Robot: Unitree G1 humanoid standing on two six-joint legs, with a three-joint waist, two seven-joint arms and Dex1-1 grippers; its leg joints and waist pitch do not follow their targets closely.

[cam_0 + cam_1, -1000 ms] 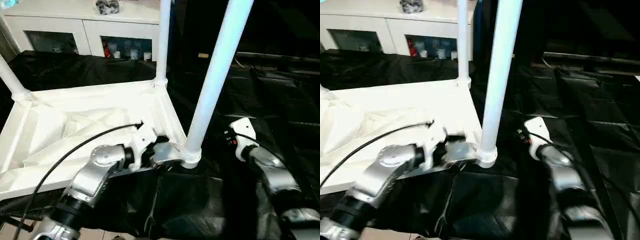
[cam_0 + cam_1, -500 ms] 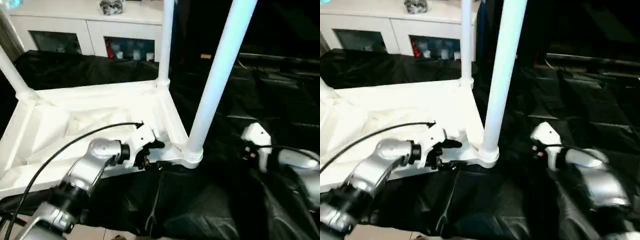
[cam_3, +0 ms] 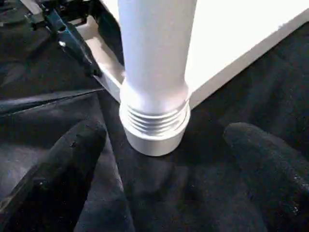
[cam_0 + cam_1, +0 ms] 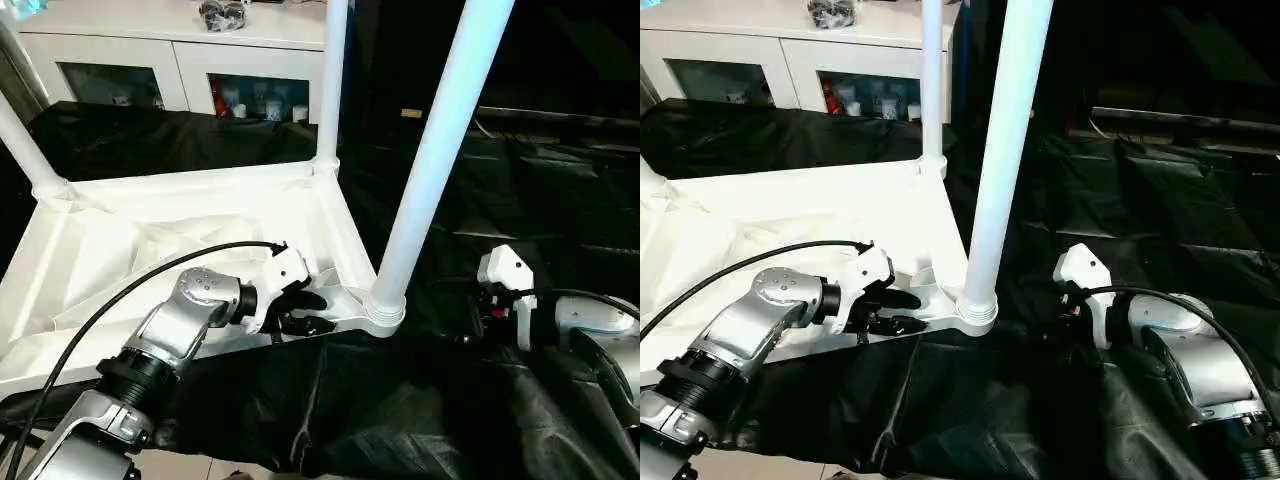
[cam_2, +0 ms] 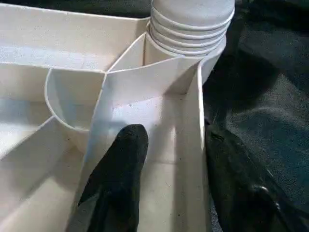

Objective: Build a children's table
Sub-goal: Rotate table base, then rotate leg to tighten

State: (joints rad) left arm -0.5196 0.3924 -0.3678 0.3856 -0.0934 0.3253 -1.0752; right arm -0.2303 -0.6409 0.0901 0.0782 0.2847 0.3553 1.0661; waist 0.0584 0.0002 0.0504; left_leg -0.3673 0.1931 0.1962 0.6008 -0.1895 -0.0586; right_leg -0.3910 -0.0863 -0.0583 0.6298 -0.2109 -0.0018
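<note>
The white tabletop [image 4: 150, 250] lies upside down on the black-covered work table, ribs up. Three white legs stand in its corner sockets: the near right leg [image 4: 432, 170], the far right leg [image 4: 330, 80] and the far left leg [image 4: 22, 150]. My left gripper [image 4: 318, 311] is half closed at the near rim, just left of the near right socket [image 5: 190, 29]. One finger [image 5: 118, 164] is inside the rim wall and the other outside it. My right gripper [image 3: 164, 145] is open low on the cloth to the right, its fingers [image 3: 63, 164] spread wide toward the ringed base of the near leg [image 3: 154, 121], not touching it.
A white cabinet [image 4: 180, 60] with glass doors stands behind the table. The black cloth [image 4: 520, 180] is wrinkled and hangs over the front edge near my left elbow. A black cable [image 4: 120, 300] arcs over my left forearm.
My left gripper has backed a little off the corner socket along the rim, its fingers now closer together. My right forearm has risen and swung outward, still facing the leg base.
</note>
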